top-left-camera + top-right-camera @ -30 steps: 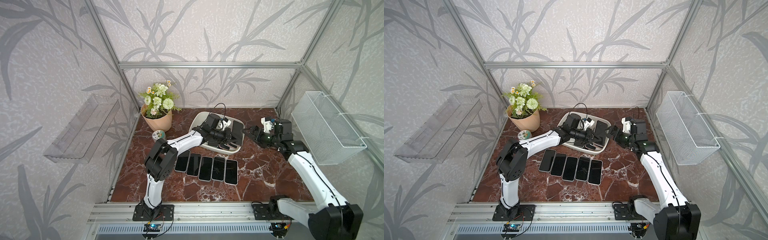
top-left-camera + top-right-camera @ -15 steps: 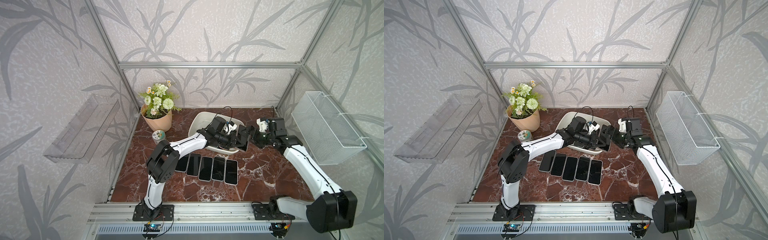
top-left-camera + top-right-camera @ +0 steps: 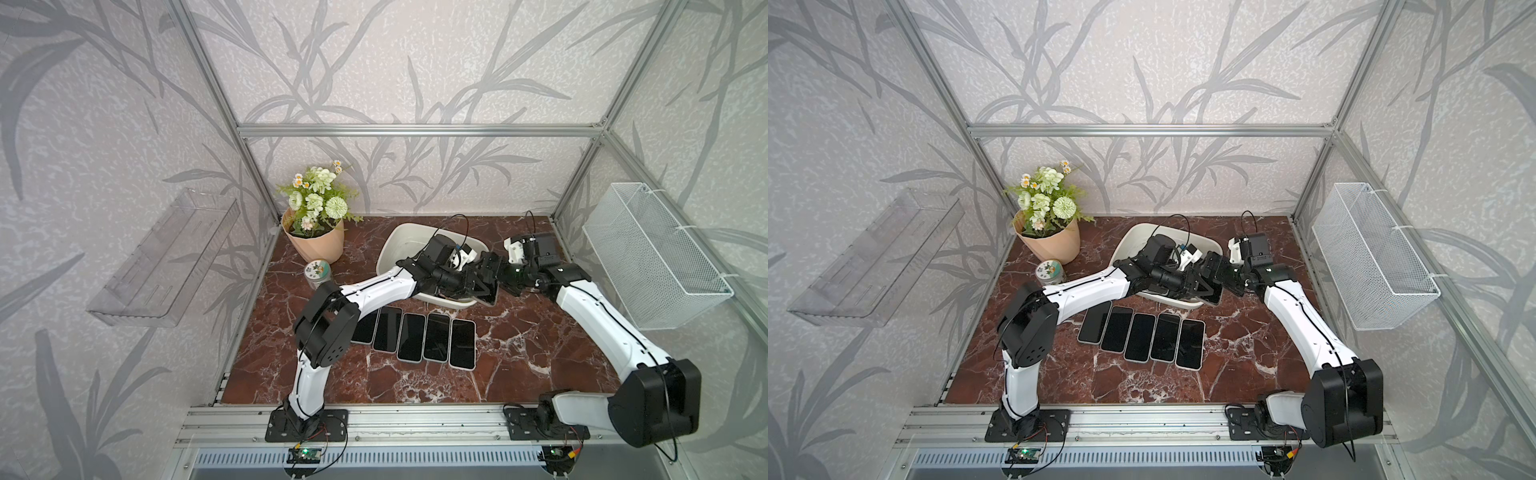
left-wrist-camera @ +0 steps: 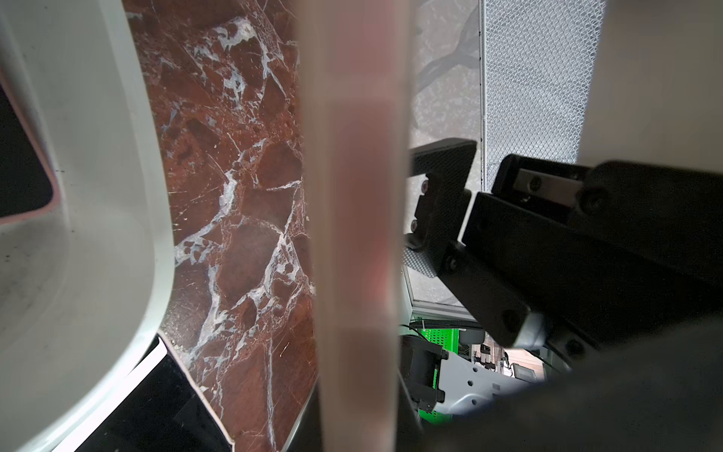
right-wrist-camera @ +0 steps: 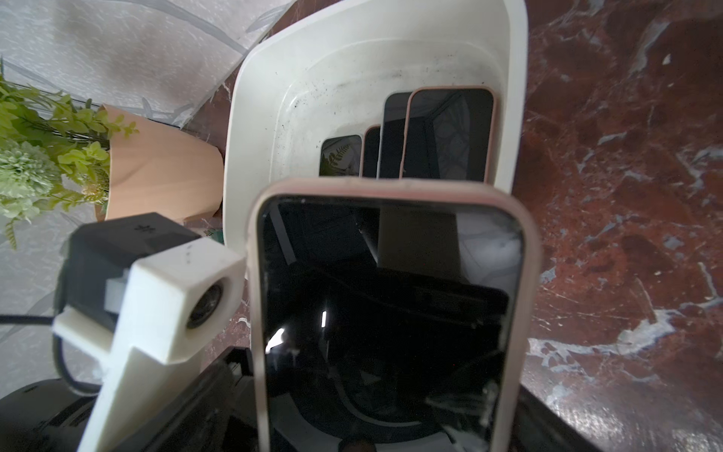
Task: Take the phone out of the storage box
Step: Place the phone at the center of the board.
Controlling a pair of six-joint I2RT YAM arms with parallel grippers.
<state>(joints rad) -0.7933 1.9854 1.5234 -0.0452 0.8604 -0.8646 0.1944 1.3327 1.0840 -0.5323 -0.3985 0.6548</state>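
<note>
Red marble tabletop [image 3: 519, 353] fills the lower centre. The shallow off-white plastic storage box [image 3: 401, 245] sits mid-frame with spare phones [image 5: 450, 133] inside. Left gripper [image 3: 471, 284], clenched on the pink-cased black phone [image 5: 391, 313], has lifted it from the box interior to the right-hand rim. Right gripper [image 3: 492, 268], jaws spread wide, has closed in beside it. Likely a handover; extraction nearly done.

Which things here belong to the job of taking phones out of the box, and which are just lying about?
Part of the job: box; held phone; phones in the box; row of five phones laid out in front of it.

Not part of it: flowerpot; tin; wire basket; clear tray.
</note>
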